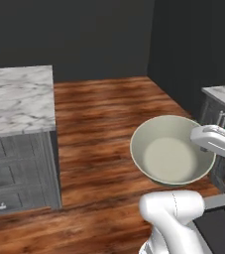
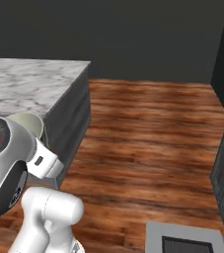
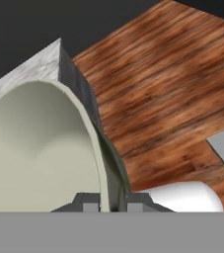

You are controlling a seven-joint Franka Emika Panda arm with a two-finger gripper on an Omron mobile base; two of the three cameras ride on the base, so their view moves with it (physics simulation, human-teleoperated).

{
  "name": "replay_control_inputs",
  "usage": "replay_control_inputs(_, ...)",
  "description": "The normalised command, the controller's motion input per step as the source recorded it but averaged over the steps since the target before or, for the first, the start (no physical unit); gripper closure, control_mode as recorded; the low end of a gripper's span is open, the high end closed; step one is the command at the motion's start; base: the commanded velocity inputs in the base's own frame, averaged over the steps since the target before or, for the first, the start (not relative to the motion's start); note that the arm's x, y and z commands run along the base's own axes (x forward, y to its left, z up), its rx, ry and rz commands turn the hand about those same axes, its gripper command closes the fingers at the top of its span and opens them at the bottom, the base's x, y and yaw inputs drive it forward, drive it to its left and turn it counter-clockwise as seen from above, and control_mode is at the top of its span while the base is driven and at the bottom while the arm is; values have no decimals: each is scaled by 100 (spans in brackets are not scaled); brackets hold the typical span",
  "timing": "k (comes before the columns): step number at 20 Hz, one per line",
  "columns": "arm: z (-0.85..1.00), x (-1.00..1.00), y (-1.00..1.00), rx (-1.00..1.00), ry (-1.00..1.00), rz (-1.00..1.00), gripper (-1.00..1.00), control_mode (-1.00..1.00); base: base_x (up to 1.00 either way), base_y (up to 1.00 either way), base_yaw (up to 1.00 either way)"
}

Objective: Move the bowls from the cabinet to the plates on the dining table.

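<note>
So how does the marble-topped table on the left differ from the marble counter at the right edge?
The white marble dining table is broad, with short-handled drawers below; the marble counter shows just a corner, over long-handled dark fronts. Both are grey-veined white tops on dark grey bases.

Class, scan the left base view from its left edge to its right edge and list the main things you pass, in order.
Dining table → wood floor → bowl → gripper holding the bowl's rim → grey cabinet front with handles.
</note>
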Motion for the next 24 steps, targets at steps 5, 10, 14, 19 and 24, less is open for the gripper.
replay_control_inputs(5, 0, 0, 0, 0, 0, 0, 100, 100, 0, 0, -14)
replay_control_inputs(10, 0, 0, 0, 0, 0, 0, 100, 100, 0, 24, 0)
replay_control_inputs(14, 0, 0, 0, 0, 0, 0, 100, 100, 0, 58, 0)
replay_control_inputs(19, 0, 0, 0, 0, 0, 0, 100, 100, 3, 70, 0)
replay_control_inputs(24, 0, 0, 0, 0, 0, 0, 100, 100, 8, 75, 0)
